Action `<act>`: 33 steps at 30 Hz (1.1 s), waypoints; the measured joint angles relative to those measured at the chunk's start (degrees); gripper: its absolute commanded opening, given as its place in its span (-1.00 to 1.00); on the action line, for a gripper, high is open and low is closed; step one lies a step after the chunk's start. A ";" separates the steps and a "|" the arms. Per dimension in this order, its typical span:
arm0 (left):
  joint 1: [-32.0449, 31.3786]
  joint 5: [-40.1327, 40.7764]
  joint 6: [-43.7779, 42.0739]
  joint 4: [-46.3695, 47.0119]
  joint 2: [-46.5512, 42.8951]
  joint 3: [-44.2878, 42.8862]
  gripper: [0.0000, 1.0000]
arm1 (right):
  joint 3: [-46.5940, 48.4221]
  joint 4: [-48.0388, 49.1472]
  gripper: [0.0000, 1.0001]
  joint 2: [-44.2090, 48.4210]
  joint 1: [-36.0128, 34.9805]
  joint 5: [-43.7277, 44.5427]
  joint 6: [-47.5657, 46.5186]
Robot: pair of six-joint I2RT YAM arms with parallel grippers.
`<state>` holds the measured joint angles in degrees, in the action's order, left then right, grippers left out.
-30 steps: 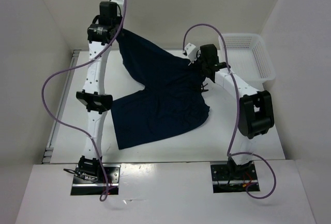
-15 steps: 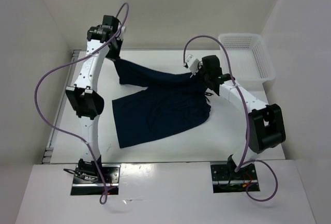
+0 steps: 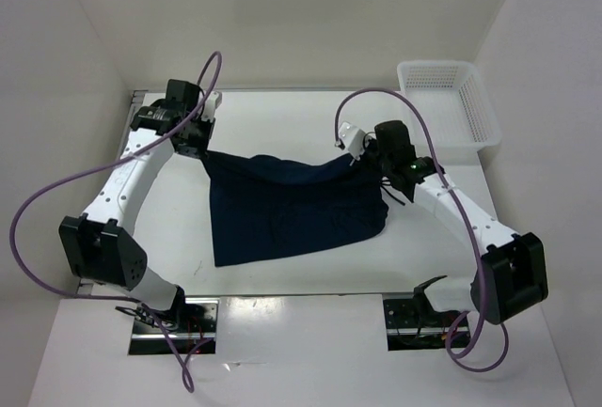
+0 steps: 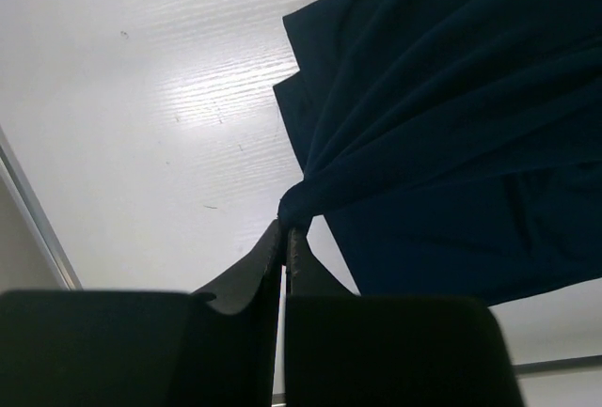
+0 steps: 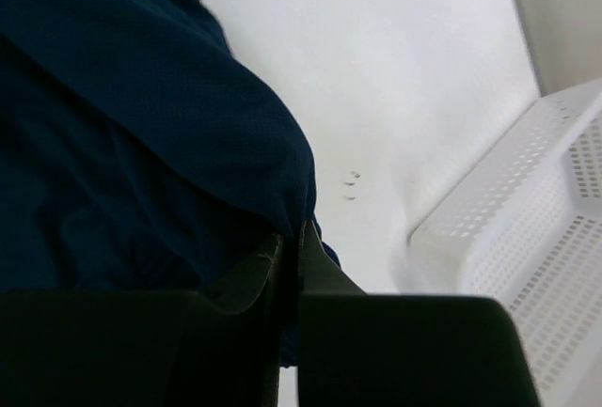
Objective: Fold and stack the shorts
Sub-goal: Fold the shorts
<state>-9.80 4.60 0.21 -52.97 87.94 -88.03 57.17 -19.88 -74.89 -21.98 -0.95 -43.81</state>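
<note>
The dark navy shorts (image 3: 292, 205) lie folded over on the white table, one half doubled over the other. My left gripper (image 3: 199, 147) is shut on the upper left corner of the fabric; in the left wrist view the cloth (image 4: 442, 116) bunches at the closed fingertips (image 4: 285, 230). My right gripper (image 3: 374, 158) is shut on the upper right corner; in the right wrist view the fabric (image 5: 141, 116) drapes over the closed gripper (image 5: 290, 235). Both corners are held well above the table.
A white mesh basket (image 3: 450, 101) stands at the back right, also at the right edge of the right wrist view (image 5: 527, 238). White walls enclose the table on three sides. Purple cables loop above both arms.
Both grippers have carried the far edge of the shorts toward the near side, the left one also moving downward, folding the far leg over the rest. The left arm has swung far to the front left.
</note>
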 measured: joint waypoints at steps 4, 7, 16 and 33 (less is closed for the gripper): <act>-0.02 0.90 0.00 -0.33 -1.03 1.03 -1.00 | -2.29 -1.66 -1.00 0.09 -0.17 -0.59 -1.53; -0.20 1.51 0.00 -1.75 -3.23 1.03 -1.00 | -2.75 -3.19 -1.00 0.70 -0.17 -1.46 -2.75; -1.18 0.48 0.02 -6.86 -17.53 10.73 -1.00 | -5.31 -8.11 -1.00 7.04 -0.39 -7.43 -7.89; -10.64 -3.72 0.00 -8.70 -18.82 34.91 -0.94 | -15.85 -10.03 -1.00 7.30 -4.04 -8.26 -16.20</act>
<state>-20.45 0.89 0.21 -61.67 69.12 -53.12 41.32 -29.91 -67.59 -26.02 -9.21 -60.01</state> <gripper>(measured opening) 0.030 0.035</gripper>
